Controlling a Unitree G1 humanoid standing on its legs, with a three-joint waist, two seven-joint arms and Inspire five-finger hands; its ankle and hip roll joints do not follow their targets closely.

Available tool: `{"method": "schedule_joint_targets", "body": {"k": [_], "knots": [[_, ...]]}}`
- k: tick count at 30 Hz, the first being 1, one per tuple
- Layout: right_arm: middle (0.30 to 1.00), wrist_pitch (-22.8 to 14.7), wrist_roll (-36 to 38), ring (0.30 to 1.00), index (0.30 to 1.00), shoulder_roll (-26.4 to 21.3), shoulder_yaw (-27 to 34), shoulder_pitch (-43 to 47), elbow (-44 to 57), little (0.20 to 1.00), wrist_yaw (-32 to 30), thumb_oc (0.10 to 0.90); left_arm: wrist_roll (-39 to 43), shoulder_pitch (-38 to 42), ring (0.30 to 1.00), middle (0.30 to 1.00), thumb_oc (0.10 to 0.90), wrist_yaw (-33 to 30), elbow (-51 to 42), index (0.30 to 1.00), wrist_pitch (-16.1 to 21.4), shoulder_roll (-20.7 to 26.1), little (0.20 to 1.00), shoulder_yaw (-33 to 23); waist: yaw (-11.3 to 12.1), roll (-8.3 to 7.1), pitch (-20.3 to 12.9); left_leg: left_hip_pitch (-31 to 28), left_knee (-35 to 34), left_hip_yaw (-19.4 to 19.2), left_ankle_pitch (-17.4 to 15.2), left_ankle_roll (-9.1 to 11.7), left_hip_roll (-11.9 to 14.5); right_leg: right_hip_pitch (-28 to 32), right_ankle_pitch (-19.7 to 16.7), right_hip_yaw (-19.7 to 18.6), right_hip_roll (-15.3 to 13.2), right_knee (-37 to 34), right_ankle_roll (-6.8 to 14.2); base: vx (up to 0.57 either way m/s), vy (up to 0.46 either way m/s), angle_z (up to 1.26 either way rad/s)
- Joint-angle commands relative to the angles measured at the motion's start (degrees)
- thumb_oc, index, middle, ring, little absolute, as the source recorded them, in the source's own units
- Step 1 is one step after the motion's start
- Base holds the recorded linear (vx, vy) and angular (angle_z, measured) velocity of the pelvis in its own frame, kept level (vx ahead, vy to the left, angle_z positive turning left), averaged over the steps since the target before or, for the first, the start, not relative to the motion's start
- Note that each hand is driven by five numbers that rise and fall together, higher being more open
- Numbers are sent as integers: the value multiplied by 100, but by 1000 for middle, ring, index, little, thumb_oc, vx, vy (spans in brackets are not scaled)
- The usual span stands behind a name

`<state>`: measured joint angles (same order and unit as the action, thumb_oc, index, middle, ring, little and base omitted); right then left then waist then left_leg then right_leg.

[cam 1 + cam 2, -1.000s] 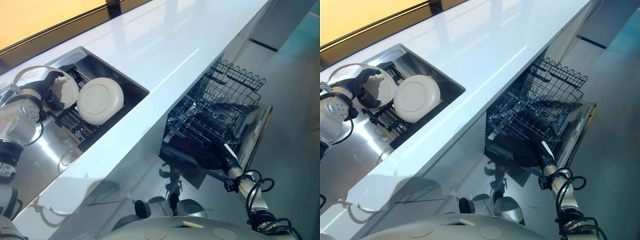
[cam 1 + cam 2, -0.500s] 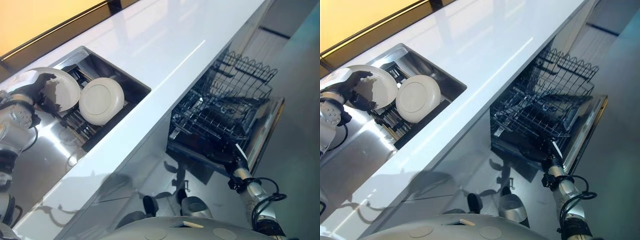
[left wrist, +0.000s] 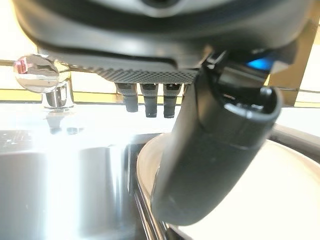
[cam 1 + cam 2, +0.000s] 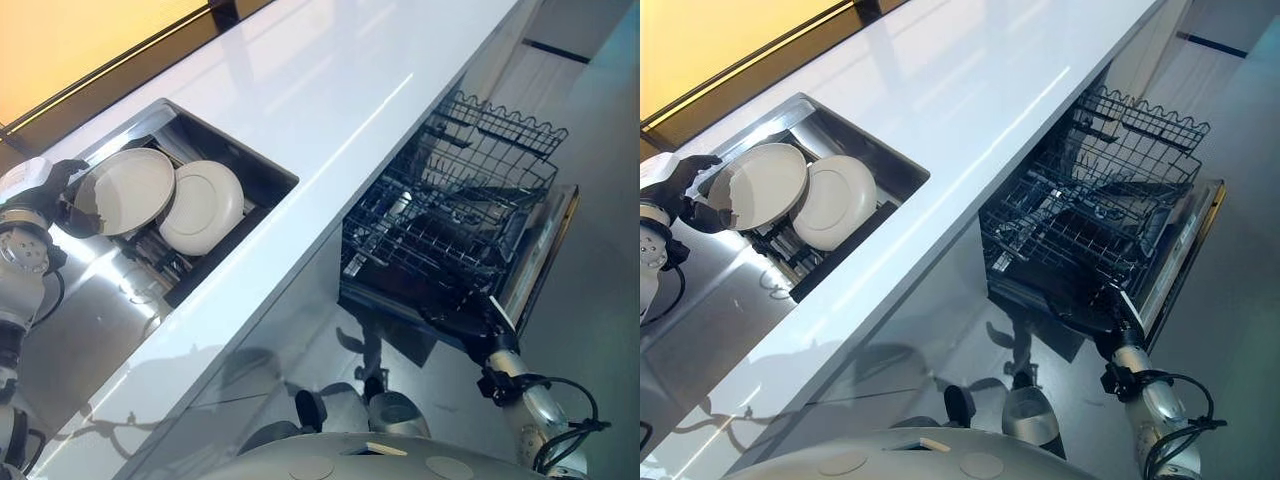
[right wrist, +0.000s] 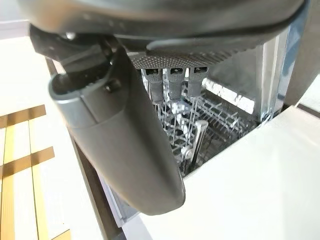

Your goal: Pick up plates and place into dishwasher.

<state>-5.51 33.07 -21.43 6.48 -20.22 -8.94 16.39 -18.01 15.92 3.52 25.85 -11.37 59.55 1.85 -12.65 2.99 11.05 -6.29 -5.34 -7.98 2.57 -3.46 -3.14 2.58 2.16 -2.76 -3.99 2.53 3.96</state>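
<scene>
Two white plates stand in a dark rack in the steel sink [image 4: 150,115]. My left hand [image 4: 48,192] is open at the left rim of the nearer plate [image 4: 128,190], not gripping it. The second plate [image 4: 205,205] leans just right of it, untouched. The dishwasher [image 4: 540,260] stands open below the counter with its wire rack [image 4: 450,200] pulled out. My right hand [image 4: 482,312] hovers open by the door's front edge, holding nothing; the rack's tines [image 5: 200,120] lie past its fingers.
A long white counter [image 4: 330,90] runs between sink and dishwasher. A chrome tap knob [image 3: 35,72] stands behind the sink basin [image 3: 60,185]. Grey floor [image 4: 600,150] lies to the right of the open door.
The camera has shifted. My left hand slid from the plate's face to its left rim, and the plate now leans more face-up. The right hand rose a little by the dishwasher door.
</scene>
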Motion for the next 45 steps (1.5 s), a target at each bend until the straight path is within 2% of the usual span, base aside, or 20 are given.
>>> {"method": "schedule_joint_targets", "body": {"k": [1, 2, 5, 8, 13, 16, 23, 28, 33, 35, 36, 39, 42, 43, 45], "knots": [[900, -1321, 89, 900, 900, -446, 971, 394, 1240, 900, -666, 800, -146, 138, 900, 900, 800, -427, 46, 900, -170, 358, 900, -459, -209, 53, -490, -155, 50, -221, -841, -76, -355, -576, -131, -209, 191, 576, 571, 0, 37, -5], [900, -1585, -253, 900, 900, -503, 1066, 409, 1276, 900, -1197, 800, -125, 94, 900, 900, 800, -461, 81, 900, -163, 343, 900, -482, -224, 56, -491, -160, 52, -251, -843, -81, -357, -577, -138, -218, 195, 580, 571, 2, 37, -10], [900, -1883, -750, 900, 900, -667, 1388, 466, 1529, 900, -2017, 800, -140, -7, 900, 900, 800, -526, 89, 900, -247, 252, 900, -582, -278, 77, -483, -186, 52, -318, -860, -95, -367, -584, -162, -248, 208, 589, 579, 4, 56, -15], [900, -2058, -1093, 900, 900, -840, 1682, 572, 1772, 900, -2688, 800, -207, -83, 900, 900, 800, -503, 69, 900, -306, 181, 900, -679, -301, 103, -490, -204, 55, -391, -873, -103, -370, -583, -168, -268, 206, 583, 592, 1, 46, -19], [900, -2354, -1294, 900, 900, -1061, 2078, 851, 1912, 900, -3397, 800, -305, -31, 900, 900, 800, -539, 81, 900, -363, 29, 900, -625, -321, 120, -518, -210, 66, -423, -889, -105, -380, -594, -178, -343, 227, 605, 598, 0, 33, -19], [900, -2333, -1306, 900, 900, -1150, 2150, 950, 2017, 900, -3231, 800, -388, 45, 900, 900, 800, -518, -11, 900, -467, -68, 900, -587, -316, 122, -543, -209, 76, -420, -888, -110, -388, -595, -165, -357, 236, 623, 591, 0, 17, -15], [900, -1975, -981, 900, 900, -1100, 1901, 911, 2182, 900, -2210, 800, -445, 44, 900, 900, 800, -445, -111, 900, -507, -52, 900, -579, -289, 106, -614, -173, 78, -426, -850, -99, -386, -599, -186, -315, 215, 615, 586, -2, 1, -2], [900, -1968, -1370, 900, 900, -1078, 1797, 808, 1833, 900, -2400, 800, -411, -27, 900, 900, 800, -521, 13, 900, -342, -12, 900, -603, -294, 95, -637, -162, 71, -424, -847, -95, -394, -611, -211, -278, 202, 625, 592, 0, 0, 0], [900, -1591, -1742, 900, 900, -1105, 1708, 683, 1413, 900, -2487, 800, -412, -21, 900, 900, 800, -539, -6, 900, -401, 15, 900, -600, -312, 101, -628, -140, 79, -440, -828, -81, -385, -634, -198, -259, 201, 632, 595, 1, 0, 1], [900, -1664, -1916, 900, 900, -1024, 1671, 600, 1009, 900, -2865, 800, -409, -35, 900, 900, 800, -540, 3, 900, -422, 19, 900, -583, -325, 100, -630, -122, 84, -438, -823, -80, -380, -645, -182, -272, 208, 628, 587, 0, 0, 0], [900, -1772, -1684, 900, 900, -968, 1663, 587, 775, 900, -2947, 800, -388, -59, 900, 900, 800, -551, 11, 900, -422, 9, 900, -573, -328, 98, -623, -124, 82, -439, -822, -82, -377, -647, -190, -273, 207, 625, 587, 0, 0, 0], [900, -2287, -1108, 900, 900, -692, 1634, 588, 449, 900, -2489, 800, -423, -52, 900, 900, 800, -524, -139, 900, -604, -53, 900, -520, -326, 102, -592, -132, 79, -366, -828, -91, -383, -642, -191, -279, 216, 627, 582, 0, 0, 0], [900, -2594, -1760, 900, 900, -649, 1393, 478, 766, 900, -1917, 800, -454, -15, 900, 900, 800, -440, -335, 900, -835, -87, 900, -536, -306, 108, -550, -112, 112, -300, -827, -99, -398, -636, -140, -270, 208, 640, 572, 0, 0, 0], [900, -2666, -2199, 900, 900, -746, 1269, 428, 963, 900, -1710, 800, -444, 6, 900, 900, 800, -454, -363, 900, -890, -100, 900, -541, -296, 107, -541, -96, 126, -287, -828, -101, -400, -637, -123, -252, 200, 633, 569, 0, 0, 0], [900, -2690, -2578, 900, 900, -1002, 1062, 369, 1323, 900, -1318, 800, -394, 44, 900, 900, 800, -524, -364, 900, -916, -77, 900, -575, -272, 100, -539, -66, 146, -264, -827, -97, -400, -643, -87, -223, 194, 627, 562, -29, -33, -1]]}}
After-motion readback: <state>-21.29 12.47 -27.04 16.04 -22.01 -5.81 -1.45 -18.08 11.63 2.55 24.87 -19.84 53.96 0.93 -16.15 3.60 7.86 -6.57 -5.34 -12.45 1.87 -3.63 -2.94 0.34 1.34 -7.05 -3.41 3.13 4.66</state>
